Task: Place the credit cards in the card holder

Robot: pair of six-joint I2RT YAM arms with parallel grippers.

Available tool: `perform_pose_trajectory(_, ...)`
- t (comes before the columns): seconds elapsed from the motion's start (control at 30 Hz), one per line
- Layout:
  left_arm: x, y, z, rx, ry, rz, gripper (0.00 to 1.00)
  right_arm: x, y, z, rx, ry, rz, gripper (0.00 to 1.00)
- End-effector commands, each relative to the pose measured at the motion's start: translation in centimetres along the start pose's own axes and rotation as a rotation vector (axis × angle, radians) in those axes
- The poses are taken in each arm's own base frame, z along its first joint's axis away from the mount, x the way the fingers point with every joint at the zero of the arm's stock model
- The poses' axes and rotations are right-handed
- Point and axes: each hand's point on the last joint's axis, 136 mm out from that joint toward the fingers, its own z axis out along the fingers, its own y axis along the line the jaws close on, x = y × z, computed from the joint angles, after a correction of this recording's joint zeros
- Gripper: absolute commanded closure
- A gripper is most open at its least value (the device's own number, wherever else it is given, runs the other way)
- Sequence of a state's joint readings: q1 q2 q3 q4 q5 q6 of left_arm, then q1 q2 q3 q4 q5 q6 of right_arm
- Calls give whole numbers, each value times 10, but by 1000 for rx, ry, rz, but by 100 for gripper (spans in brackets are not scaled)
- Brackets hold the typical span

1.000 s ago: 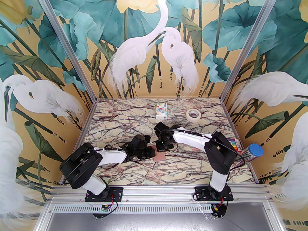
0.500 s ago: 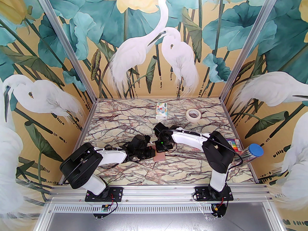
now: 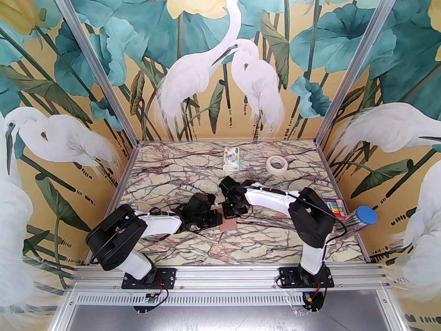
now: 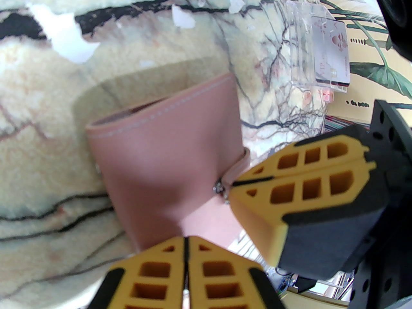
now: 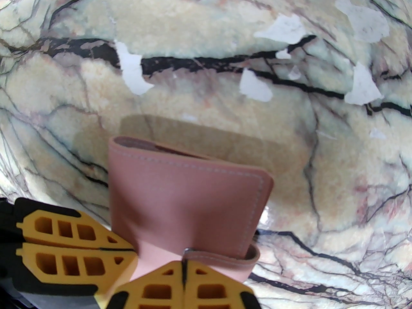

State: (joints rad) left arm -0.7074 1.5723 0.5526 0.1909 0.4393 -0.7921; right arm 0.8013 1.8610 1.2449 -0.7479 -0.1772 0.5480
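Near edge: the table [image 3: 262, 250] lies bare in front of the arm bases, with open room across the whole near strip
Left gripper [image 4: 186, 240]: fingers pressed together on the near edge of the card holder [image 4: 167, 159]
Right gripper [image 5: 183, 266]: fingers pinched tight on the holder's strap, right at its small metal snap
Card holder, place: mid-table between the two grippers, its far end free, its shadow on the marble beyond it
Card holder, look: dusty pink and leather-like, folded over, with pale stitching along the edges and rounded corners
Surface: ragged white patches in the marble print just past the holder
Credit cards [image 4: 334, 56]: pale, upright in a clear plastic box [image 4: 301, 34], off to the right and apart from the holder
Writing: "VIP" on the front card, with a dark stripe along one edge; other print too small to read
Right edge: a multicoloured striped pack [image 3: 336, 207] and a blue-capped tube [image 3: 365, 216] lie by the wall
Far edge: a tissue pack [image 3: 231, 158] and a tape roll [image 3: 277, 165] sit near the back wall; the far left is open
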Motion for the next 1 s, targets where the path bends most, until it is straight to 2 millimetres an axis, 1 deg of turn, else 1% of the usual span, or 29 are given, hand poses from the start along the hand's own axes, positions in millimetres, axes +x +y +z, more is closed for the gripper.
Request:
perform_pose_trajectory(0.0,4,7,3,-26,14,5,92,-11,-5,-8,38,-54,16,100)
perform_pose_trajectory(0.33,3,6,3,-25,13,5,92,-7,2,1,-4,-18,19,100)
perform_pose_trajectory(0.63,4,7,5,-27,16,6,92,-10,7,-1,-24,-28,17,100)
perform_pose_trajectory(0.97,4,7,5,-27,18,6,92,-9,12,2,-56,-17,19,100)
